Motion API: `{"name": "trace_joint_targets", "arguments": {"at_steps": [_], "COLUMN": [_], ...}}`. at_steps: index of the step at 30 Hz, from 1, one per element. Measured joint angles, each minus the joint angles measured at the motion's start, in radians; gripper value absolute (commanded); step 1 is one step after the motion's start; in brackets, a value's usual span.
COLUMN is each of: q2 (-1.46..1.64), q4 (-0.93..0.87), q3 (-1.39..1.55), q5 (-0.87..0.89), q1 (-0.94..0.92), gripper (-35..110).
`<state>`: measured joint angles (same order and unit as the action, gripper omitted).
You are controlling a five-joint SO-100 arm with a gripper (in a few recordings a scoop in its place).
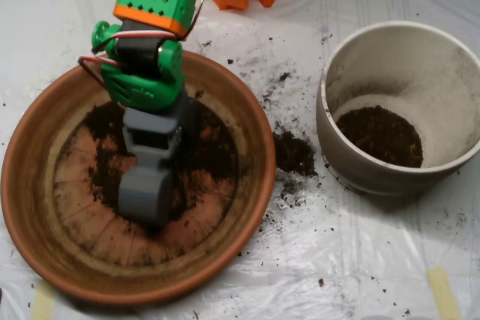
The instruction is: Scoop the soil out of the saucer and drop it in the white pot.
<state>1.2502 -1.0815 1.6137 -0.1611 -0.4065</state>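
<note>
Soil (206, 148) lies smeared over the saucer (247, 121) floor, thickest toward 2 o'clock. Our scoop (145, 198) is down in it, at centre. We judge this the digging step; next, lift and carry toward 3 o'clock to the white pot (360, 58). Spilled crumbs (294, 154) dirty the plastic sheet (360, 260) between them.

The scoop (146, 198) is reaching down inside the saucer (45, 207), sitting low over the middle of its base, with the arm (150, 50) stretching away from it toward the top of the picture. Soil (214, 148) is lying on the saucer base all around the scoop, mostly to its right and just above it. Further right of the scoop, beyond the saucer rim, a spilled clump (295, 154) is resting on the table covering (360, 260). The white pot (397, 103) is standing well to the scoop's right, apart from the saucer, and is holding more soil at its bottom.
</note>
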Motion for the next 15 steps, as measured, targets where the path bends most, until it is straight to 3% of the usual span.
{"name": "trace_joint_targets", "arguments": {"at_steps": [9,15], "q2": [-0.115,-0.239], "q4": [-0.078,-0.206], "q3": [-0.161,-0.336], "q5": [0.006,0.018], "q1": [0.043,0.028], "gripper": [50,44]}}
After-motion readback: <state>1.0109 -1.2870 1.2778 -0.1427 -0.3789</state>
